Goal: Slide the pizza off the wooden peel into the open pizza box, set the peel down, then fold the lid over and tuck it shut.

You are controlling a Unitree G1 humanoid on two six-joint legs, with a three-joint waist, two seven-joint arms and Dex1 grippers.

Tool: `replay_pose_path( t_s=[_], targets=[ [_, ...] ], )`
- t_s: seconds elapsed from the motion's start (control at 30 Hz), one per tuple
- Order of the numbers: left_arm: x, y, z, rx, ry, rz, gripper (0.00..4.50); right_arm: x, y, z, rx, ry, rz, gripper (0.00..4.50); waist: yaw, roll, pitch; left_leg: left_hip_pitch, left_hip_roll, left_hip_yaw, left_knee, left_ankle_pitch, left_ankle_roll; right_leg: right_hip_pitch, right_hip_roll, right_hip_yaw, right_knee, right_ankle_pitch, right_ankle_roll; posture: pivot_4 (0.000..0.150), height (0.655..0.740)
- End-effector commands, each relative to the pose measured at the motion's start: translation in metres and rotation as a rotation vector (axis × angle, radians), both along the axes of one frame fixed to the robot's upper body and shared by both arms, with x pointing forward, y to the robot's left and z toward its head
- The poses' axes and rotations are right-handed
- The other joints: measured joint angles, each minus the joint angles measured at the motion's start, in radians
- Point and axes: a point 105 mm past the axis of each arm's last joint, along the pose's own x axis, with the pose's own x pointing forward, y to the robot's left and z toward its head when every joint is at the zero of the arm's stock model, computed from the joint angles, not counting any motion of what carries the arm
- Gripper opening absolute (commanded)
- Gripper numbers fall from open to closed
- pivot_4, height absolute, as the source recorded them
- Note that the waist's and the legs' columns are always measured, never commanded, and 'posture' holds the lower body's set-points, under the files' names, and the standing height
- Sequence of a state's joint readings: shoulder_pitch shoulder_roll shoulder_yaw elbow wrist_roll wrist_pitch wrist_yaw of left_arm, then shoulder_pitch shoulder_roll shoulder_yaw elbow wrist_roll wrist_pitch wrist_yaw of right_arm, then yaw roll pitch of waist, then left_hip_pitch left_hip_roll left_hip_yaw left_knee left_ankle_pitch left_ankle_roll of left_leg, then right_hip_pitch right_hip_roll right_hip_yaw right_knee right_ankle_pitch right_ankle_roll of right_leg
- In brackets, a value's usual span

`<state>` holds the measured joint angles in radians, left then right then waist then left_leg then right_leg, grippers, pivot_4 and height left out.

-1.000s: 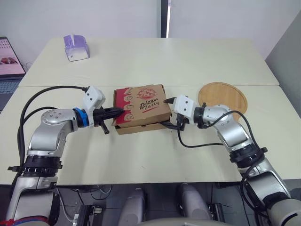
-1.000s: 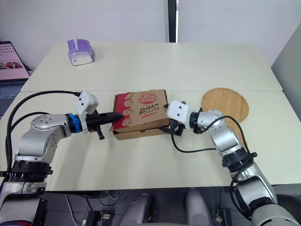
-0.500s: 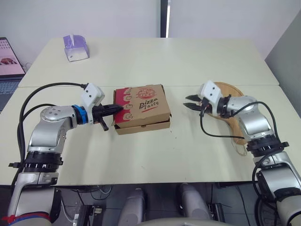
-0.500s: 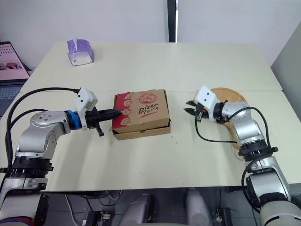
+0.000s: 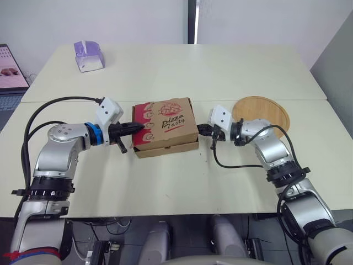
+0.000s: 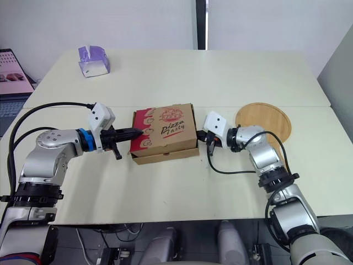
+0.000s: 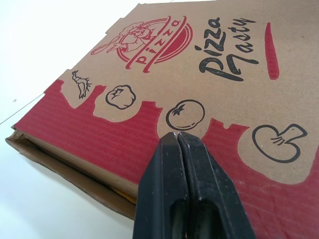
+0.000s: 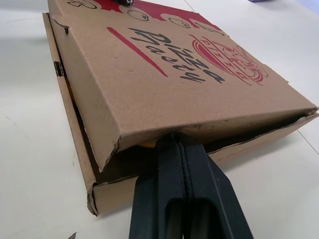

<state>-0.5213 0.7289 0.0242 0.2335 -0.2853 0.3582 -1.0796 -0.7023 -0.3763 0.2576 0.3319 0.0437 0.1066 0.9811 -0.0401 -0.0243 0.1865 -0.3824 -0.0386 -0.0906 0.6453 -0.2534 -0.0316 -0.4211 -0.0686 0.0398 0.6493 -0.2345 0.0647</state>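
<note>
The brown and red pizza box (image 5: 167, 124) lies in the middle of the table with its lid folded over and standing slightly raised along the edges. My left gripper (image 5: 142, 126) is shut, its tips resting on the red band at the lid's left side (image 7: 177, 135). My right gripper (image 5: 199, 130) is shut too, its tips at the gap under the lid's flap on the box's right side (image 8: 175, 137). The round wooden peel (image 5: 263, 113) lies flat on the table to the right, behind my right arm. The pizza is hidden inside the box.
A purple tissue box (image 5: 88, 55) stands at the far left of the table. A laptop (image 5: 10, 74) sits past the table's left edge. Black cables loop from both arms over the table.
My right gripper, open at the box's right side a second ago, drew back toward the peel, shut, and has returned to the box's right edge. The left gripper has stayed on the lid.
</note>
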Motion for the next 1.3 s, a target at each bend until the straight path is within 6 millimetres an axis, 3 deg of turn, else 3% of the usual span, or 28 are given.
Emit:
replay_pose_path(
  t_s=[0.03, 0.13, 0.27, 0.43, 0.5, 0.57, 0.63, 0.73, 0.87, 1.07, 1.3],
  targets=[
    [0.0, -0.003, 0.0, 0.014, -0.012, -0.014, 0.0, 0.002, -0.008, 0.015, -0.005, -0.06, -0.007, 0.02, 0.0, 0.0, 0.0, 0.0, 0.0, 0.0, 0.0, 0.0, 0.0, 0.0, 0.0, 0.0, 0.0, 0.0, 0.0, 0.15, 0.74],
    [-0.002, -0.003, -0.002, 0.02, -0.01, -0.016, 0.0, 0.008, -0.023, 0.013, -0.061, -0.095, -0.045, 0.02, 0.0, 0.0, 0.0, 0.0, 0.0, 0.0, 0.0, 0.0, 0.0, 0.0, 0.0, 0.0, 0.0, 0.0, 0.0, 0.15, 0.74],
    [-0.003, -0.003, -0.004, 0.023, -0.007, -0.018, 0.0, 0.015, -0.03, 0.028, -0.032, -0.141, -0.083, 0.02, -0.001, 0.0, 0.0, 0.0, 0.0, 0.001, 0.0, 0.0, 0.0, 0.0, 0.0, 0.0, 0.0, 0.0, 0.0, 0.15, 0.74],
    [-0.004, -0.002, -0.006, 0.033, -0.006, -0.02, 0.0, 0.003, -0.004, 0.051, 0.15, -0.093, -0.012, 0.02, -0.008, 0.0, 0.0, 0.0, 0.0, 0.0, 0.0, 0.0, 0.0, 0.0, 0.0, 0.0, 0.0, 0.0, 0.0, 0.15, 0.74],
    [-0.006, -0.001, -0.008, 0.041, -0.001, -0.022, 0.0, -0.003, 0.006, 0.044, 0.156, -0.058, 0.004, 0.02, -0.008, 0.0, 0.0, 0.0, 0.0, -0.001, 0.0, 0.0, 0.0, 0.0, 0.0, 0.0, 0.001, 0.0, 0.0, 0.15, 0.74],
    [-0.006, -0.001, -0.012, 0.065, 0.004, -0.019, 0.0, -0.005, 0.01, 0.024, 0.1, -0.026, -0.012, 0.02, -0.007, 0.0, 0.0, 0.0, 0.0, -0.001, 0.0, 0.0, 0.0, 0.0, 0.0, 0.0, 0.0, 0.0, 0.0, 0.15, 0.74],
    [-0.004, 0.001, -0.018, 0.096, 0.007, -0.001, 0.0, -0.004, 0.009, 0.001, 0.002, -0.023, -0.029, 0.02, -0.007, 0.0, 0.0, 0.0, 0.0, -0.001, 0.0, 0.0, 0.0, 0.0, 0.0, 0.0, 0.0, 0.0, 0.0, 0.15, 0.74],
    [-0.005, 0.002, -0.027, 0.156, 0.017, -0.012, 0.0, -0.003, 0.007, -0.016, -0.105, -0.06, -0.031, 0.02, -0.007, 0.0, -0.001, 0.0, 0.0, 0.0, 0.0, 0.0, 0.0, 0.0, 0.0, 0.0, 0.001, 0.0, 0.0, 0.15, 0.74],
    [-0.012, 0.009, -0.045, 0.262, 0.045, -0.035, 0.0, -0.001, 0.005, -0.019, -0.18, -0.114, -0.013, 0.02, -0.007, 0.0, -0.004, 0.004, 0.0, 0.001, 0.0, 0.0, 0.0, 0.002, 0.0, 0.001, 0.001, 0.0, 0.0, 0.15, 0.74],
    [-0.01, 0.023, -0.053, 0.312, 0.048, -0.004, 0.0, -0.001, 0.006, -0.012, -0.14, -0.118, -0.011, 0.02, -0.009, 0.0, -0.005, 0.017, 0.0, 0.001, -0.003, 0.0, 0.001, 0.015, 0.0, 0.001, -0.002, 0.0, 0.0, 0.15, 0.74],
    [-0.016, 0.012, -0.027, 0.151, 0.009, -0.06, 0.0, -0.004, 0.012, -0.003, -0.081, -0.105, -0.001, 0.02, -0.017, 0.0, -0.005, 0.018, 0.002, 0.001, -0.003, 0.0, 0.001, 0.015, 0.002, 0.001, -0.001, 0.0, 0.0, 0.15, 0.74]
  ],
)
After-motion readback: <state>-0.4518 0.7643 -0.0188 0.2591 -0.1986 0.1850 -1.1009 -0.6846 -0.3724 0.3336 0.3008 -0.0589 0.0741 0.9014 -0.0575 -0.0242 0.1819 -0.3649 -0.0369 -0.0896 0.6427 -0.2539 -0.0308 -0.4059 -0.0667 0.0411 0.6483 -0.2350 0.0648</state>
